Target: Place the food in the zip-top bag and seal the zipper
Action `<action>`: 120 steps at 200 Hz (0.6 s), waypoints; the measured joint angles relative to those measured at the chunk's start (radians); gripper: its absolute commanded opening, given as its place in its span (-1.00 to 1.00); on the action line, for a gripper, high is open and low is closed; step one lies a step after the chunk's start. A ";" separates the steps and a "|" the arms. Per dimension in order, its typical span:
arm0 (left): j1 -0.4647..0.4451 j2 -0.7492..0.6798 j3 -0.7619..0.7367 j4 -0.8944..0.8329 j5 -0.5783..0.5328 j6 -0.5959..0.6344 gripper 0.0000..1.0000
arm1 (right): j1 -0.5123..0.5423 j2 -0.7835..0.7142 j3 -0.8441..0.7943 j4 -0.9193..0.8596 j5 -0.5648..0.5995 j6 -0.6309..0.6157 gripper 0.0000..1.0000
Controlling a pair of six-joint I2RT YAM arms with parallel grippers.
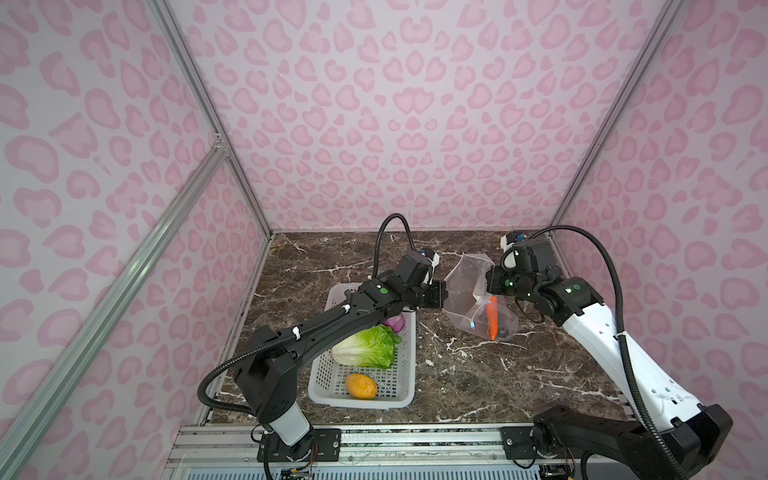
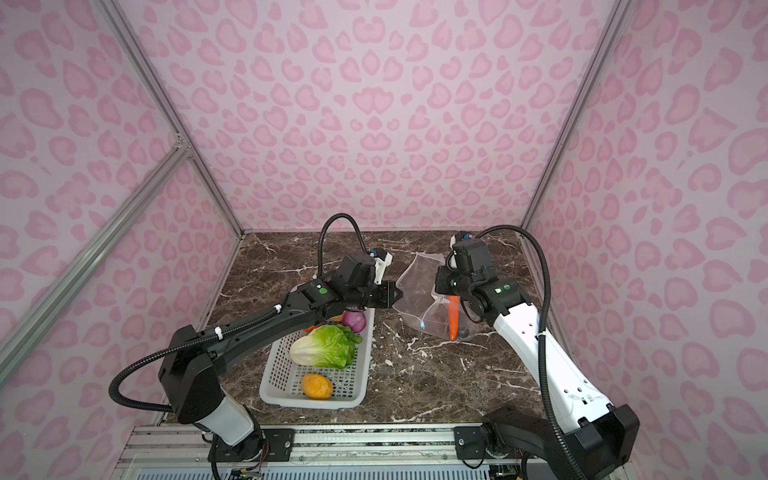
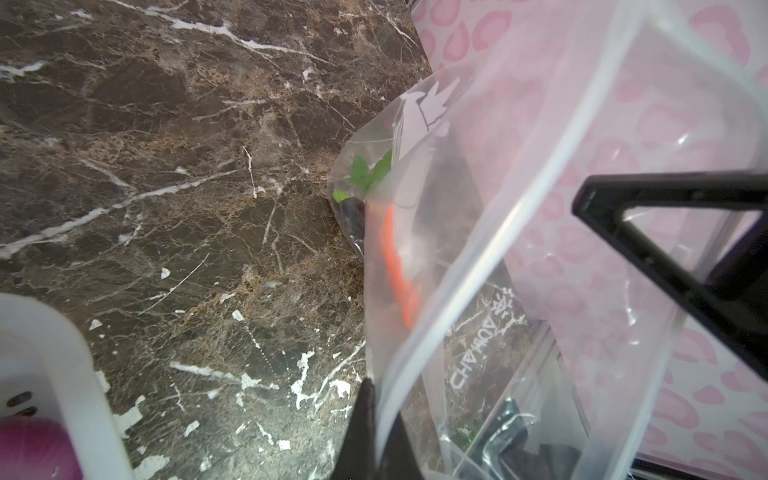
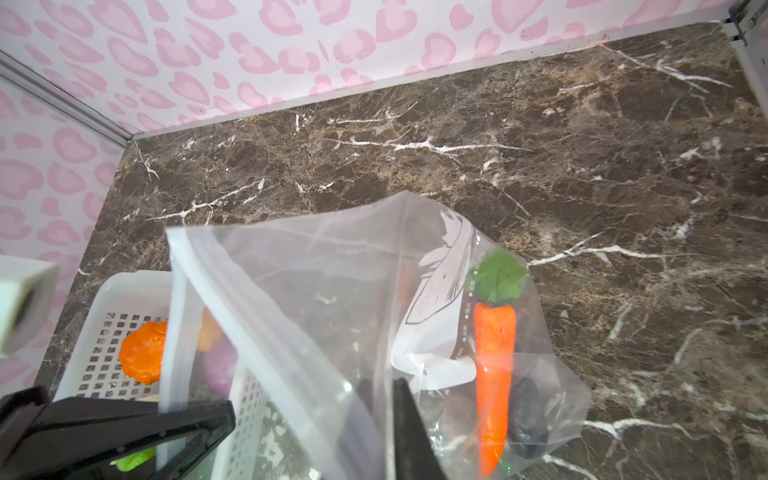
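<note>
in both top views a white basket [image 1: 332, 400] is sitting on the dark marble table [image 1: 457, 374] between pink-patterned walls, and the right arm's black wrist is blocking the right claw [image 1: 491, 293], so how far it is spreading cannot be told. the left claw [image 1: 442, 293] is clenching the left edge of the zip-top bag [image 1: 463, 282], holding that edge up off the table near the basket's far corner. the carrot [image 1: 493, 318] is lying inside the bag beside a dark eggplant-like piece [image 1: 503, 332], with the blue slider tab [image 1: 471, 325] showing on the mouth edge. the lettuce [image 1: 365, 347], purple onion [image 1: 395, 322] and a yellow-orange round [image 1: 361, 385] are lying in the basket.

in the left wrist view bag film is covering much of the scene. the left claw's fingers [image 3: 361, 424] are pressing together on the zipper strip [image 3: 482, 249], and the carrot [image 3: 395, 266] is showing blurred through the plastic.

in the right wrist view the bag's mouth is draping over the right claw's finger [image 4: 403, 415] and hiding its gap. the carrot [image 4: 494, 374] is resting in the bag, free of that claw, and an orange round [image 4: 143, 353] is lying in the basket [image 4: 124, 286].
</note>
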 measured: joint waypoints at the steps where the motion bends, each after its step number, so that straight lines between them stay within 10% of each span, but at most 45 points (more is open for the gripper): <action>1: 0.000 -0.001 0.000 0.000 0.000 0.000 -0.94 | 0.001 0.000 0.000 0.000 0.001 0.000 -0.37; 120: 0.000 -0.038 -0.051 0.018 -0.027 -0.007 -0.92 | 0.005 0.031 -0.027 0.010 0.044 0.037 -0.96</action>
